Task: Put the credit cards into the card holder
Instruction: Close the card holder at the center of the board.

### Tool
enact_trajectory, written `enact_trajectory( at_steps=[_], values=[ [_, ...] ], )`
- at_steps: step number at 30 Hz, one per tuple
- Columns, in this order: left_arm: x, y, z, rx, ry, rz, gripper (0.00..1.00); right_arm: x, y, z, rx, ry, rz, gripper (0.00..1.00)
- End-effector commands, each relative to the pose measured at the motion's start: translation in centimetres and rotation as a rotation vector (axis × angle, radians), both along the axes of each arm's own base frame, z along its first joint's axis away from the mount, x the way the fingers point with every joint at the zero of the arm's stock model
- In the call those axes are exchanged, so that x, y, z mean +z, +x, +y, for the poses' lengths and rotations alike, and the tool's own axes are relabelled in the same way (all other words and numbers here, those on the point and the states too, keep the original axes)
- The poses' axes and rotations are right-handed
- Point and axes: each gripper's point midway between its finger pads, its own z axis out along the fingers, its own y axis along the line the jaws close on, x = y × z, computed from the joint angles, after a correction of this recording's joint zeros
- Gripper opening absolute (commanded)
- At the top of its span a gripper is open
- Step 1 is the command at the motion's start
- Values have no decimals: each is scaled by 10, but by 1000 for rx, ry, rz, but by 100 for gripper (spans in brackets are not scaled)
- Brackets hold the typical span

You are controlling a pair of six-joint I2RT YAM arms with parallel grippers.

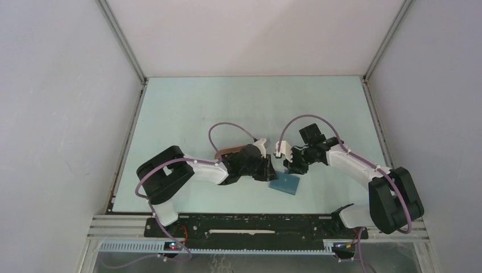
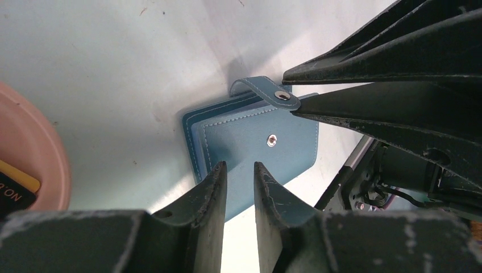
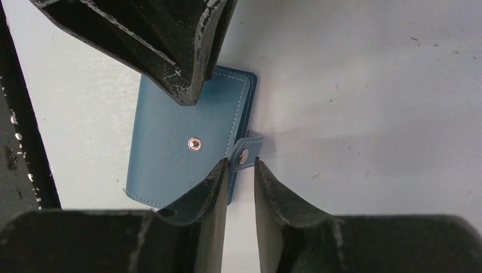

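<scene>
The blue card holder [image 1: 284, 183] lies closed on the table, its snap strap [image 2: 266, 89] unfastened and curled up. It shows in the left wrist view [image 2: 256, 142] and the right wrist view [image 3: 176, 153]. My left gripper [image 2: 237, 169] hovers over the holder's left edge, jaws slightly apart and empty. My right gripper [image 3: 239, 166] is narrowly open, with the strap tab [image 3: 245, 152] between its fingertips. An orange-tan card [image 2: 17, 177] and a black card [image 2: 10, 198] lie in the pink tray [image 2: 40, 148] at the far left of the left wrist view.
In the top view the pink tray [image 1: 223, 152] is mostly hidden under my left arm. Both grippers meet over the holder, close together, near the table's front middle. A black rail [image 3: 23, 142] runs along the near table edge.
</scene>
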Motion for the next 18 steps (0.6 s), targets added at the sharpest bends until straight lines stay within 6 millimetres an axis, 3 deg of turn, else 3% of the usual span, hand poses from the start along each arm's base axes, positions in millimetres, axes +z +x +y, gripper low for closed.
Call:
enact_trajectory(
  at_steps=[1, 18],
  values=[
    [10, 7, -11, -12, -11, -43, 29, 14, 10, 11, 15, 35, -43, 30],
    [5, 8, -10, -5, 6, -32, 28, 19, 9, 14, 19, 51, -37, 15]
  ],
)
